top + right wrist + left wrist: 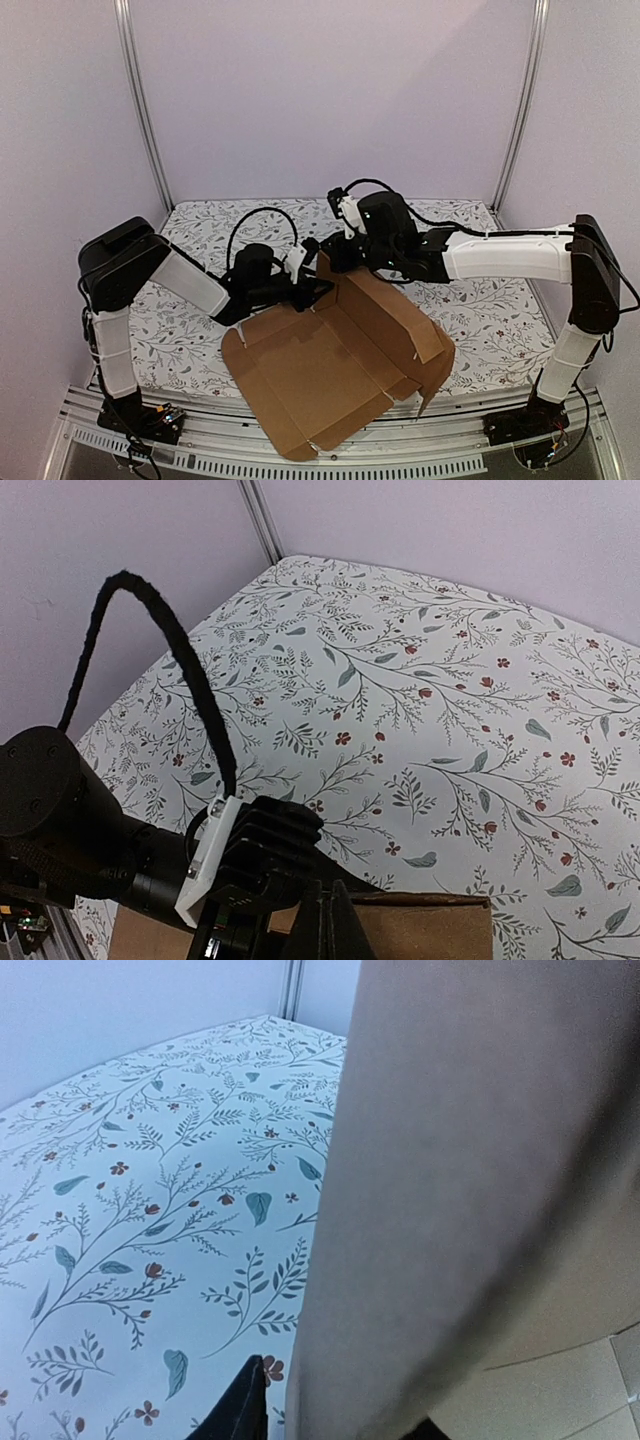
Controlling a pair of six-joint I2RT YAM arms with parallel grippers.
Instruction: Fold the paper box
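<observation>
**Side wall up, both arms at the fold line**

The paper box point(320, 375) lies near the front of the floral worktop point(200, 240). Its big base panel is flat, and a long side panel stands up along the right side with side flaps trailing off to the right.

The right claw point(335, 258) is shut tight, tips at the top edge of that raised panel. Whether it nips the board or only leans on it, the wrist view doesn't settle.

The left claw point(312, 290) sits at the left end of the same panel. Its own camera is half filled with pale cardboard and shows just one dark finger point(240, 1405), so how wide it stands, and whether it has anything, I can't tell.

Here's the danger as I judge it: corrugated board wants to spring flat. If either arm lets go of that wall before a tab is tucked in, it could flop back. Push too hard along the edge, though, and the whole sheet may skid on the cloth, or the crease could buckle off its score line. The loose right-hand flaps look ready to snag, too.
</observation>
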